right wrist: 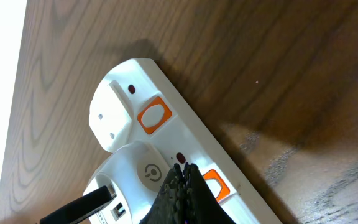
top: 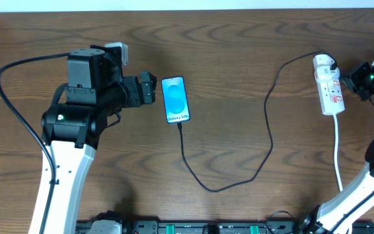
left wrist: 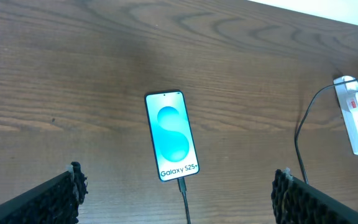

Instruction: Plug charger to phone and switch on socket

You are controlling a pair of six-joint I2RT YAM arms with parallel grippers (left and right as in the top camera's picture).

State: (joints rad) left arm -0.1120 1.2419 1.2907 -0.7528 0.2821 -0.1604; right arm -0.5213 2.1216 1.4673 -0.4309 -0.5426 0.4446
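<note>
The phone (top: 176, 99) lies on the table with its blue screen lit; it also shows in the left wrist view (left wrist: 171, 135). The black charger cable (top: 265, 140) is plugged into its near end (left wrist: 181, 185) and runs in a loop to its white plug (top: 324, 63) in the socket strip (top: 330, 91). My left gripper (top: 148, 88) is open and empty, left of the phone; its fingers (left wrist: 178, 193) hang apart above the table beside the phone's far half. My right gripper (right wrist: 182, 171) is shut, its tips over the socket strip (right wrist: 166, 130) between the white charger plug (right wrist: 143, 169) and an orange switch (right wrist: 214, 182).
The strip's thicker white cord (top: 338, 153) runs toward the table's front edge. A second orange switch (right wrist: 154, 116) sits near the strip's end. The left arm's black cable (top: 12, 97) loops over the table's left side.
</note>
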